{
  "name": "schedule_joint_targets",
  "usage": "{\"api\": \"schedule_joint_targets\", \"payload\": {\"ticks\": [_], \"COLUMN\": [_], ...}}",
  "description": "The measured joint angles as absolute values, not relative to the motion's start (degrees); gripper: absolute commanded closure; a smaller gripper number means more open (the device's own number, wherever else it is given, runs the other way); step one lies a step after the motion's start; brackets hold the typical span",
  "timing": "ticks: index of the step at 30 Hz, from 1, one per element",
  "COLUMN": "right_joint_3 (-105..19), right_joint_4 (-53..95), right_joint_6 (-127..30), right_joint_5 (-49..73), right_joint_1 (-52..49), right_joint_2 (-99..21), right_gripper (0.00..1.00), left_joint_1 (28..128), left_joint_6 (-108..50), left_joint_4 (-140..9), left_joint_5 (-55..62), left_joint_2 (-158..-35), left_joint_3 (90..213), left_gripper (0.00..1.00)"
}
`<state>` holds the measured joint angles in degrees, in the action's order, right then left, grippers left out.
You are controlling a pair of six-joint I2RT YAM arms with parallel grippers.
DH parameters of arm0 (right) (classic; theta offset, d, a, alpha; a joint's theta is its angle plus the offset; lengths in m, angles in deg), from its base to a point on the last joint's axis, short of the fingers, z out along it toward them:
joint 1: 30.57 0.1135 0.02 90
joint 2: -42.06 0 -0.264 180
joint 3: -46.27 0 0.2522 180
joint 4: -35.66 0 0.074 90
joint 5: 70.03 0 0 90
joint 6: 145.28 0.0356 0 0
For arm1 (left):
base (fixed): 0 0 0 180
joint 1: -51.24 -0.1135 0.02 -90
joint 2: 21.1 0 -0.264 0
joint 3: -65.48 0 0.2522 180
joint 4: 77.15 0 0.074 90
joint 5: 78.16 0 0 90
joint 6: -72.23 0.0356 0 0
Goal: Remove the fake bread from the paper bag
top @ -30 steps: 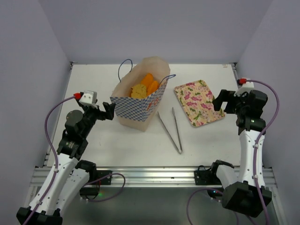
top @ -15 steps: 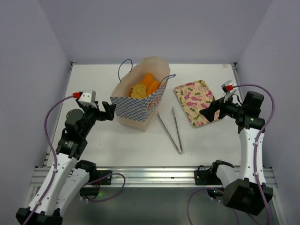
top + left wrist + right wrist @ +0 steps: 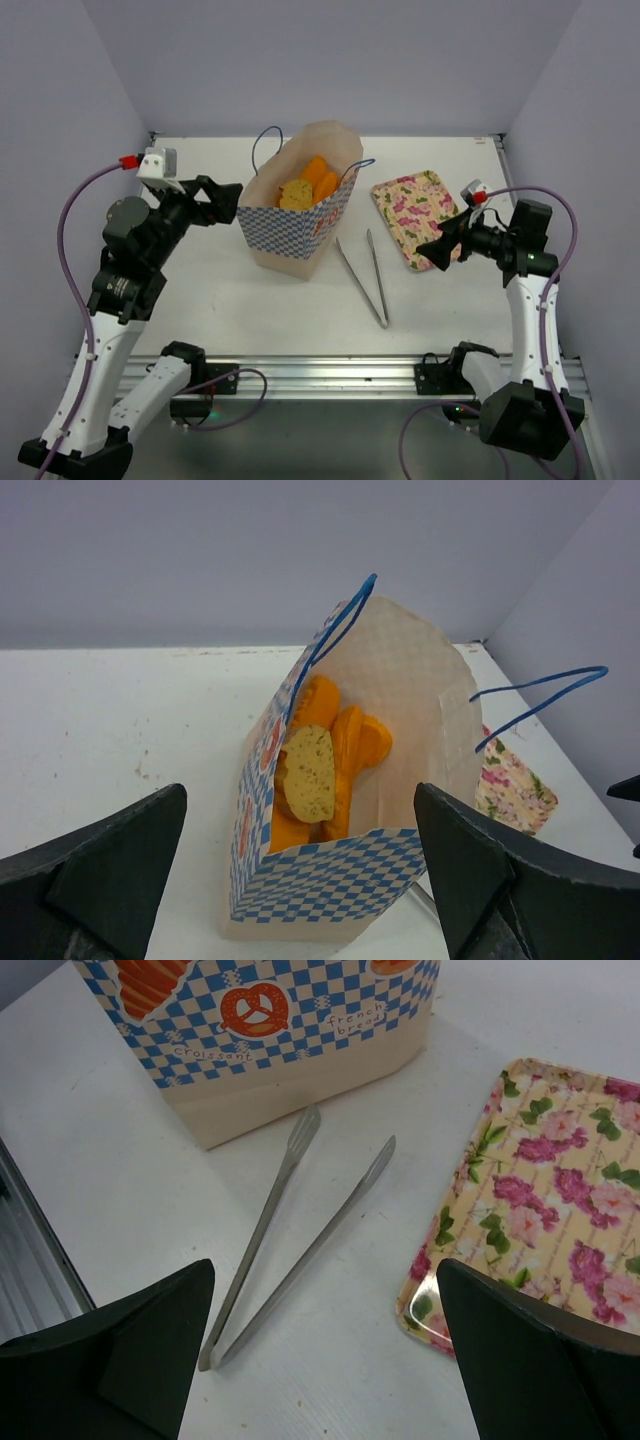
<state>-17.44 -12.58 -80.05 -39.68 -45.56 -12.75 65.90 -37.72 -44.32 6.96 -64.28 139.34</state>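
Note:
The paper bag (image 3: 296,222) stands open in the middle of the table, checkered band at the front. Inside lie the fake bread pieces (image 3: 310,182): orange loaves and a tan bun. The left wrist view looks down into the bag (image 3: 330,880) and shows the bread (image 3: 325,760). My left gripper (image 3: 222,200) is open and empty, raised just left of the bag's rim. My right gripper (image 3: 440,243) is open and empty, over the near edge of the tray, facing the bag (image 3: 270,1020).
A pink floral tray (image 3: 425,218) lies right of the bag; it also shows in the right wrist view (image 3: 560,1200). Metal tongs (image 3: 363,275) lie on the table between bag and tray, also in the right wrist view (image 3: 290,1230). Walls enclose the table.
My left gripper has risen and moved toward the bag's top. My right gripper has turned and moved left over the tray's near edge.

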Motion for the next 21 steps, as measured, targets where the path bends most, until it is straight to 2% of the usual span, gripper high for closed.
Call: {"api": "schedule_joint_targets", "payload": {"ticks": [14,21], "right_joint_3": [-17.2,-17.2], "right_joint_4": [-14.8,-15.6], "right_joint_6": [-82.8,-84.0], "right_joint_5": [-39.1,-39.1], "right_joint_1": [-44.7,-44.5], "right_joint_2": [-14.6,-15.3], "right_gripper": [0.01,0.01], "left_joint_1": [65.9,66.0], "left_joint_6": [-32.0,-29.5], "left_joint_4": [-38.1,-37.9], "left_joint_5": [2.8,2.3], "left_joint_2": [-83.8,-87.7], "left_joint_3": [149.9,152.4], "left_gripper": [0.00,0.07]}}
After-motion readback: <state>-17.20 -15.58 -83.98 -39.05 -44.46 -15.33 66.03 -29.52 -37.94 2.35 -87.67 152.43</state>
